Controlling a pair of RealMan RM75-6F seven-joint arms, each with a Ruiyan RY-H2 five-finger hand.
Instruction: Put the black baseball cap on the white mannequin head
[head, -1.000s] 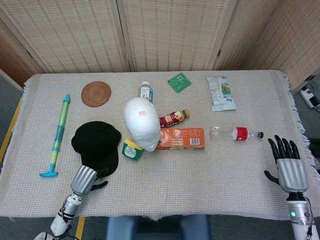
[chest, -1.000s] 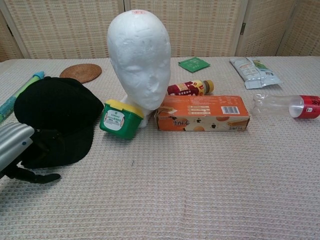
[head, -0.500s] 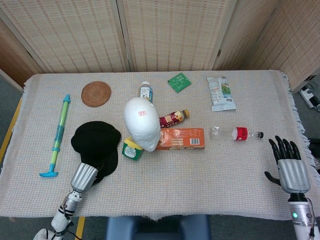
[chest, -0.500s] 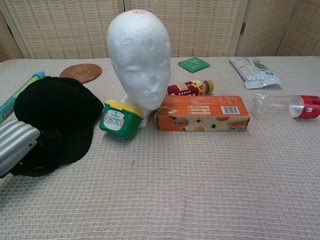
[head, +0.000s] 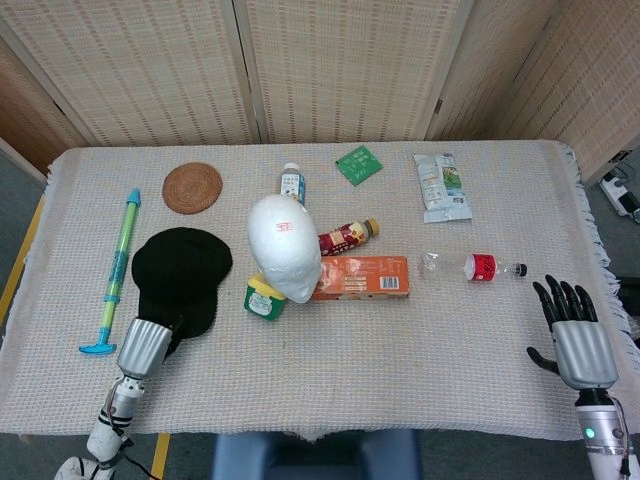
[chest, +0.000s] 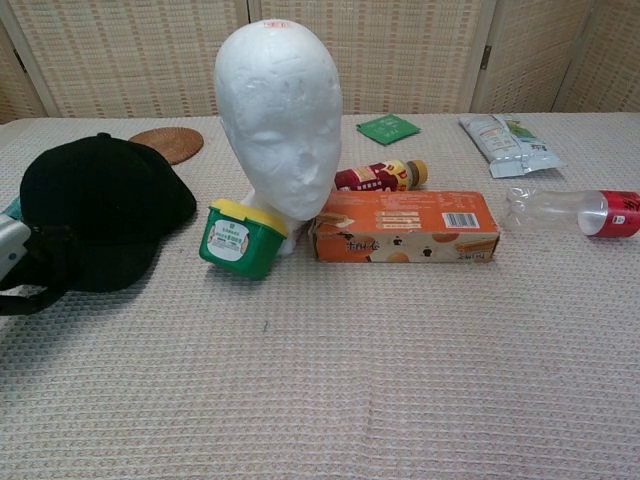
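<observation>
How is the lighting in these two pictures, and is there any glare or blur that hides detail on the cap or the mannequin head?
Head view: even, soft light, faint shadows, everything sharp, though the black baseball cap reads as a flat dark patch. Chest view: the white mannequin head is bright but keeps its facial relief, no glare; the cap's seams barely show, and the left hand is cropped at the frame edge.

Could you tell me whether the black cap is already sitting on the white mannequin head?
No, the black cap lies on the table left of the bare white mannequin head, with the left hand at its near edge.
</observation>
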